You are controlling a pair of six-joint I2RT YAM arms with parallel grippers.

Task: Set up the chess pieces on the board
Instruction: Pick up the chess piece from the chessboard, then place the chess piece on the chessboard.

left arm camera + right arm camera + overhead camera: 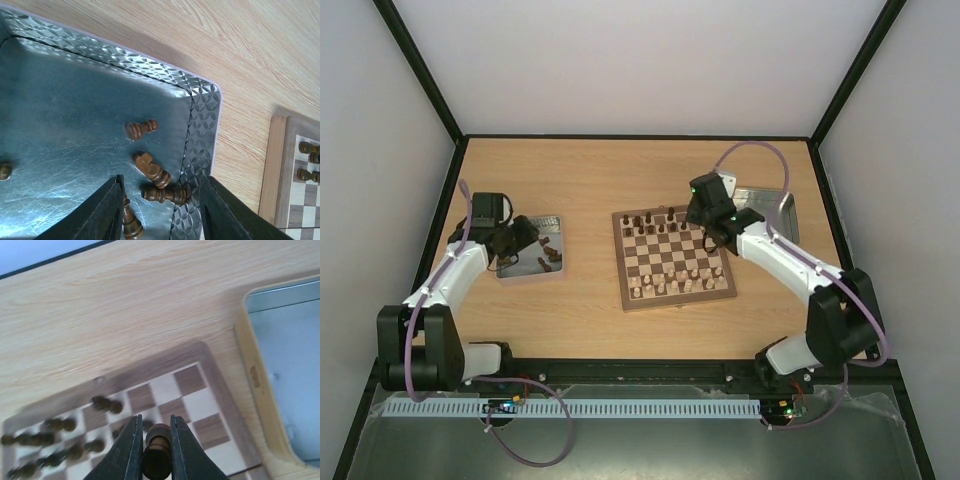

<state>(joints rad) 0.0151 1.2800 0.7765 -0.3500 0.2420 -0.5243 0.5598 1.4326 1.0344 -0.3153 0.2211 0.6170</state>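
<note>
Here, in the top external view, the square wooden board, chequered dark brown and cream with a mid-brown border, lies mid-table on the pale wooden table. Small dark brown wooden chess pieces stand upright on its far rows and pale cream pieces on its near rows. The left gripper hangs over the shiny metal left tray. The right gripper is above the board's far right corner, near the metal right tray.

Left wrist view: the left gripper has its jaws moderately apart, holding nothing. On the embossed left tray several dark pieces lie on their sides:
- The upper piece has its long axis across the picture, base left and head right.
- The middle piece runs diagonally from upper left to lower right.
- The lower piece lies crosswise between the fingers, touching neither.
- The fourth piece lies just beside the left finger.

The board shows at the right edge.

Right wrist view: the right gripper is clamped narrowly on a single dark held piece. Its long axis is in line with the fingers, and which end is the base cannot be told. It is above the blurred board, with the right tray alongside.
</note>
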